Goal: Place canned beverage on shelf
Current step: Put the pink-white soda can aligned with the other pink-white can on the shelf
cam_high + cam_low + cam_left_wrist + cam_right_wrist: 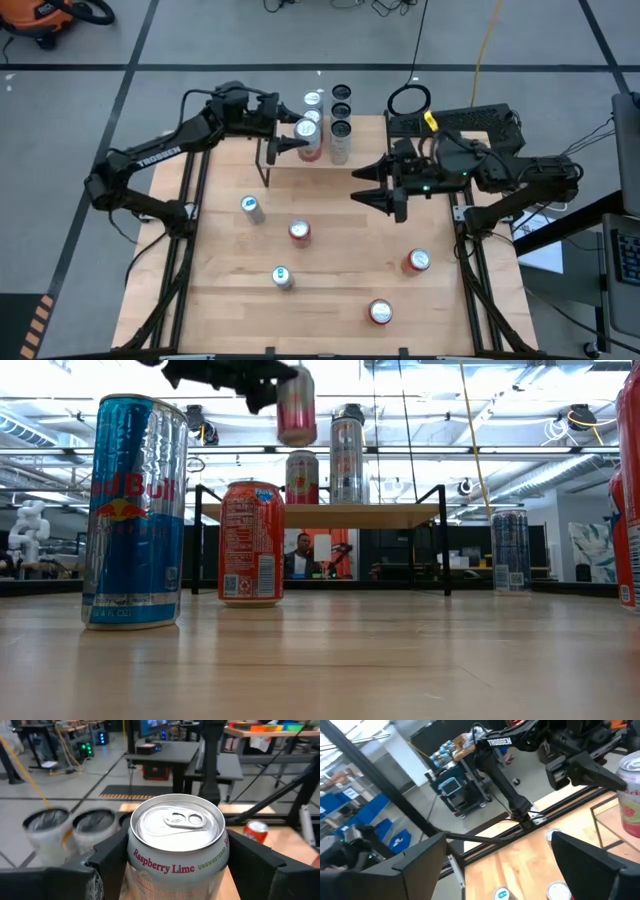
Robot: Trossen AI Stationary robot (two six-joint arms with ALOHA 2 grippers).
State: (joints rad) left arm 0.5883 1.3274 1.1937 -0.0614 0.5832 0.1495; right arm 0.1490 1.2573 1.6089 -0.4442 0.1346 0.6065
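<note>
Our can hangs right above the shelf.
Left fingers (300,133) squeeze the upright Raspberry Lime can (177,847) over the shelf (325,515), at 12 o'clock on the table; right fingers (375,185) wait open, empty.

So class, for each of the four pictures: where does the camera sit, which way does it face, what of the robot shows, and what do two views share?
High: above, facing straight down on the table; both arms, left gripper holding a can over the shelf, right gripper open.
Low: table height, facing level toward the shelf; left gripper overhead.
Left wrist: on that arm, facing its fingers round the can.
Right wrist: facing across the table past its own open fingers at the left arm.
Shared: high, low, left wrist show the held can.
</note>
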